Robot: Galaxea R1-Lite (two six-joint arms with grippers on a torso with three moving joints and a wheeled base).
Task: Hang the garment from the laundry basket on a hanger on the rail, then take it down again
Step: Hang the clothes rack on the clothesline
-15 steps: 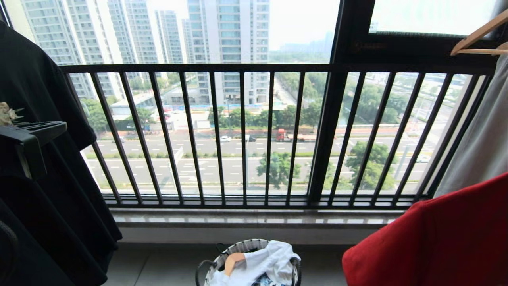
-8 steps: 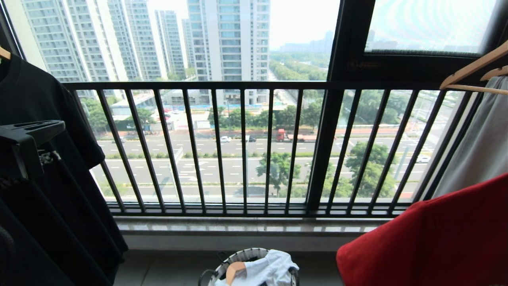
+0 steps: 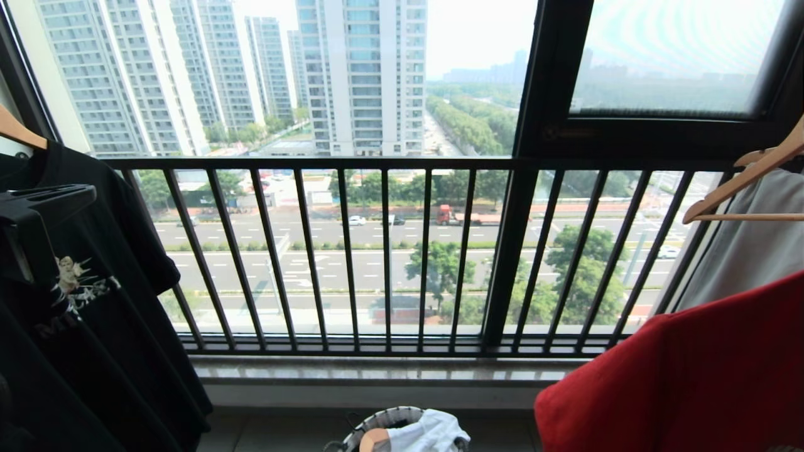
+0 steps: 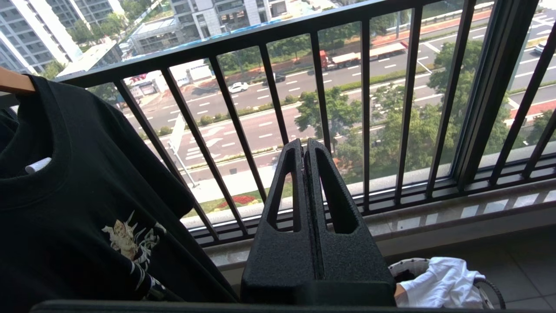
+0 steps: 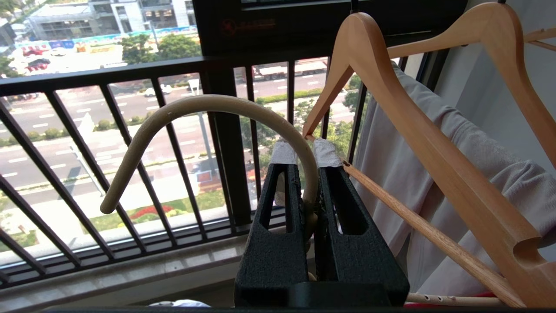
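Note:
The red garment hangs in the lower right of the head view and hides my right arm there. In the right wrist view my right gripper is shut on the stem of the off-white hanger, whose curved hook arches up and over towards the railing. My left gripper is shut and empty, held at the left in front of a black T-shirt. The laundry basket stands on the floor below the sill, with white cloth in it. The rail is out of view.
A black printed T-shirt hangs at the left on a wooden hanger. Wooden hangers and a pale grey garment hang close to the right gripper. The black railing of vertical bars and the window sill lie straight ahead.
The whole head view has shifted: railing, basket and hung clothes slid down the picture as the camera rose. The red garment and the left gripper keep their places in the picture.

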